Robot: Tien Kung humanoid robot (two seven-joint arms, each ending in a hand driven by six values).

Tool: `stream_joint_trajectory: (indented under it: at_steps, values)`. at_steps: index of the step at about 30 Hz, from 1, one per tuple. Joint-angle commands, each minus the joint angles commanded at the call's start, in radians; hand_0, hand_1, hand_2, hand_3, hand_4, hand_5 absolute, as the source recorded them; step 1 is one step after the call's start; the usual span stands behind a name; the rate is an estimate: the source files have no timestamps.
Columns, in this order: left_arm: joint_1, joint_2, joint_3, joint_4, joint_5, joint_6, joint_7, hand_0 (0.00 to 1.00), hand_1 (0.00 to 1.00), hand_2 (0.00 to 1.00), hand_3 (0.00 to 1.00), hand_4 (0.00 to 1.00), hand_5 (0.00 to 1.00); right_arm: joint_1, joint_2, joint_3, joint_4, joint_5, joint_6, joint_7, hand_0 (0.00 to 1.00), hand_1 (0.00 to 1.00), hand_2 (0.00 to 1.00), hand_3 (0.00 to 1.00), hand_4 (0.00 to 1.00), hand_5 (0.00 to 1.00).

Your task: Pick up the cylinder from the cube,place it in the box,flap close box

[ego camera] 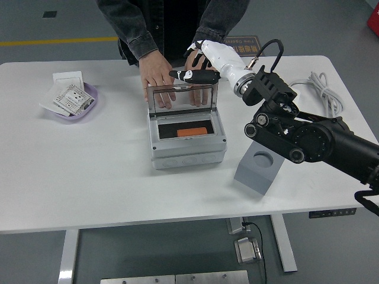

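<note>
1. Nearest, the grey cube point(258, 170) sits on the white table point(89, 171) right of the box, its round socket showing.
2. The orange cylinder point(191, 132) lies on its side inside the grey box point(188, 142), on the dark floor of the compartment.
3. The box's clear flap point(181, 97) stands raised at the far edge.
4. My right hand point(198, 72) hovers above the flap's top edge; my fingers point(188, 75) are stretched out leftward, holding nothing. The cylinder lies below and nearer than them, apart.
5. Beyond, a person's two hands point(159, 74) rest on the table behind the flap.
</note>
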Motion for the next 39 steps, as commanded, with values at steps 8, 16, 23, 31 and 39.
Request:
stream_joint_trajectory:
  at_steps: [8,16,23,31,39]
  values:
    - [-0.003,0.000,0.012,0.000,-0.007,-0.001,-0.002,0.653,0.694,0.578,0.582,0.546,0.100,0.010,0.034,-0.064,-0.072,0.066,-0.018,0.021,0.744,0.684,0.638,0.624,0.967,0.795]
    - [-0.006,-0.001,0.021,0.000,-0.014,-0.001,-0.007,0.653,0.694,0.578,0.581,0.547,0.101,-0.001,0.051,-0.098,-0.085,0.090,-0.035,0.038,0.744,0.681,0.637,0.623,0.968,0.797]
    - [-0.006,-0.004,0.045,0.000,-0.036,-0.001,-0.015,0.653,0.694,0.578,0.581,0.549,0.100,-0.023,0.037,-0.111,-0.045,0.070,-0.039,0.038,0.743,0.676,0.633,0.623,0.966,0.798]
    - [-0.002,-0.006,0.049,0.000,-0.041,0.000,-0.018,0.653,0.694,0.579,0.582,0.549,0.099,-0.058,-0.020,-0.097,0.069,0.003,-0.040,0.024,0.739,0.674,0.629,0.621,0.971,0.823]
    - [0.001,-0.006,0.054,0.000,-0.047,0.001,-0.023,0.653,0.695,0.579,0.581,0.552,0.105,-0.099,-0.065,-0.101,0.153,-0.031,-0.046,0.018,0.719,0.662,0.622,0.619,0.968,0.829]
